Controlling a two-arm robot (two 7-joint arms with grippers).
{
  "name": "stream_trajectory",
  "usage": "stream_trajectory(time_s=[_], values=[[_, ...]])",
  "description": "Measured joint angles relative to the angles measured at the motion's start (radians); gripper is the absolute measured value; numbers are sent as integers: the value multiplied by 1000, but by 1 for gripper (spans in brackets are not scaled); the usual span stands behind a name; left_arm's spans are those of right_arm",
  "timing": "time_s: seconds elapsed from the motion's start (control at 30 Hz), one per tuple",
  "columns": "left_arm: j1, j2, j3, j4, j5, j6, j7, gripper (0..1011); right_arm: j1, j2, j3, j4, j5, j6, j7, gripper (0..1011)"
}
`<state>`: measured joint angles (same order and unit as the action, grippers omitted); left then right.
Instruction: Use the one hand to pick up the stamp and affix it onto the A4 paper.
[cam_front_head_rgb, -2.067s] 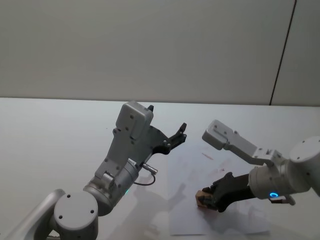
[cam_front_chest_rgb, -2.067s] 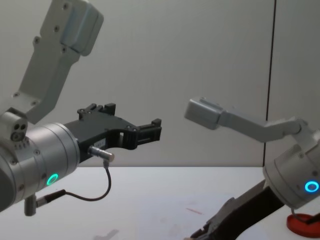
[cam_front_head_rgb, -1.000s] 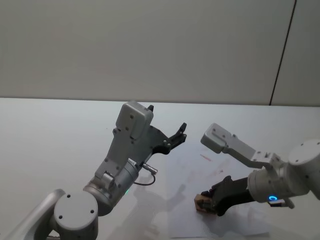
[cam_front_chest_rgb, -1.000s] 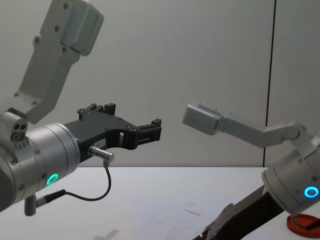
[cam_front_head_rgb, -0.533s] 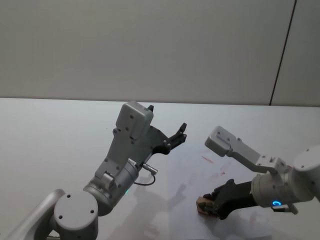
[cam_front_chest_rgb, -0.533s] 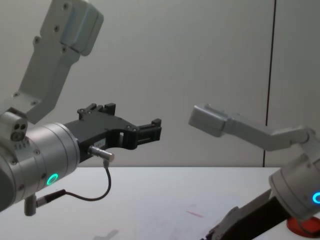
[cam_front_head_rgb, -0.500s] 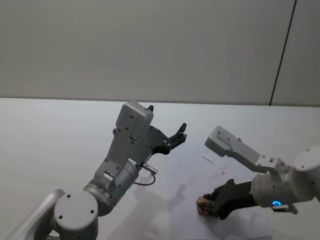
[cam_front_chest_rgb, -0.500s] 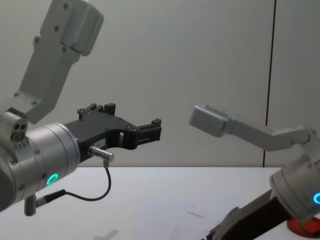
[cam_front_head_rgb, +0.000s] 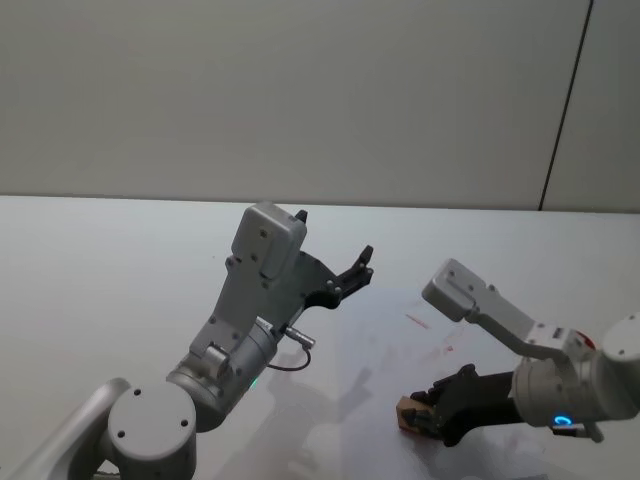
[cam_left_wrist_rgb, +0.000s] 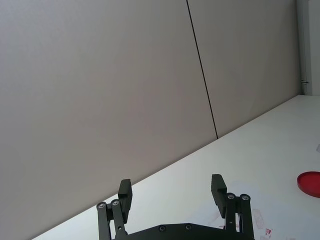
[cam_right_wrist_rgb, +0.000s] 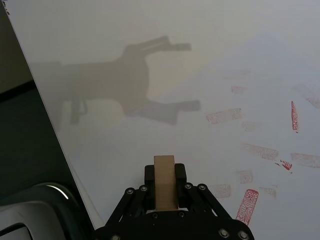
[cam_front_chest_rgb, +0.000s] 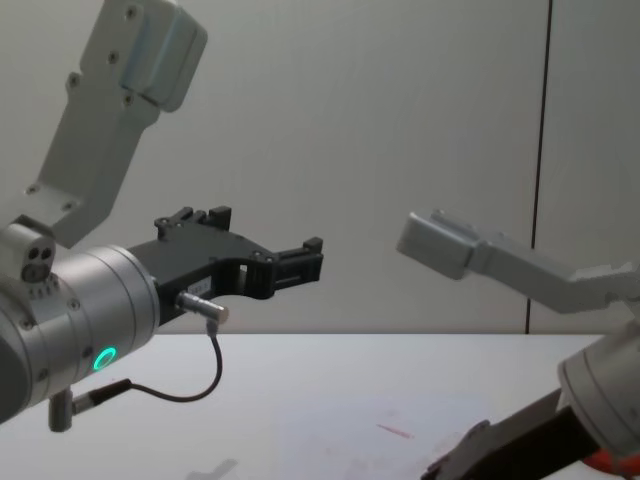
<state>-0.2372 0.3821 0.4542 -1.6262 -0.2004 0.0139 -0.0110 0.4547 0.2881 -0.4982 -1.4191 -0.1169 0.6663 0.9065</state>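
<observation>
Small light-brown wooden stamp is held tight in black right gripper | drawn back low over thin white A4 paper, pressing seems near | left gripper is parked open

A flat red ink pad lies on the white table.

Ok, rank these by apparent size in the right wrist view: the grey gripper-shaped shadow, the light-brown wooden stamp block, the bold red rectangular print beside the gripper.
1. grey gripper-shaped shadow, largest.
2. light-brown wooden stamp block, held in the right gripper; nearness to the camera inflates it.
3. bold red rectangular print, clearly smallest.
</observation>
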Motion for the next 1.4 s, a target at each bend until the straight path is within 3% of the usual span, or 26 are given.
stream_trajectory(time_s=[0.57, 1.4], values=[[0, 0, 0, 0, 0, 0, 0, 1002, -48, 29, 1, -8, 72, -90, -66, 216], [0, 0, 0, 0, 0, 0, 0, 1002, -68, 44, -6, -4, 116, -100, -103, 216]])
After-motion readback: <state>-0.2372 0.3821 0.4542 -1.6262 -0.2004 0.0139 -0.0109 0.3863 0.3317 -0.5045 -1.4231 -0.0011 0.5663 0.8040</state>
